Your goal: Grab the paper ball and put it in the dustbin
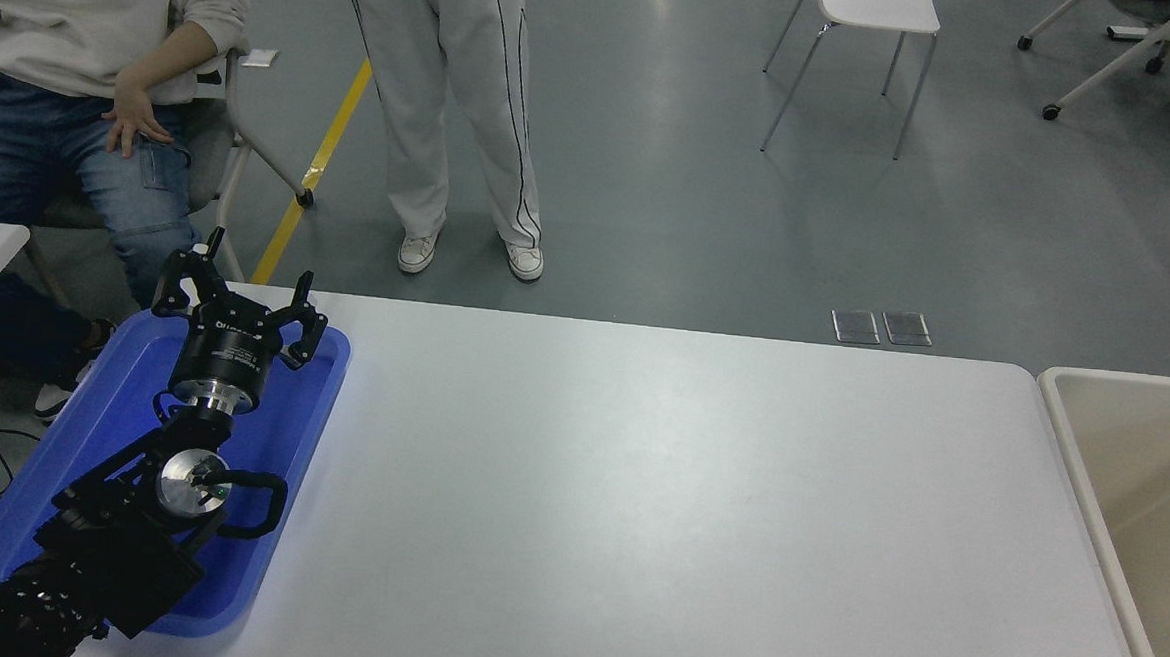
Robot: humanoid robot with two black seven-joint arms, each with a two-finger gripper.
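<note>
We see the white table (637,491) bare across its middle, the dustbin (1061,414) at its right edge to catch a drop; the paper ball may lie inside, unseen. Our left gripper (241,300) rests parked over the blue tray (310,424), fingers spread wide; the right one is out of view

Left arm (104,534) comes in from the lower-left corner of the frame, forearm angled up and slightly right. Silver wrist joint (187,476) visible mid-arm, black cable looped beside it. Left gripper (239,300) sits at the left-centre of the frame, pointing away from camera — fingers (179,277) spread wide, nothing between them. Right arm and gripper — out of frame.
</note>
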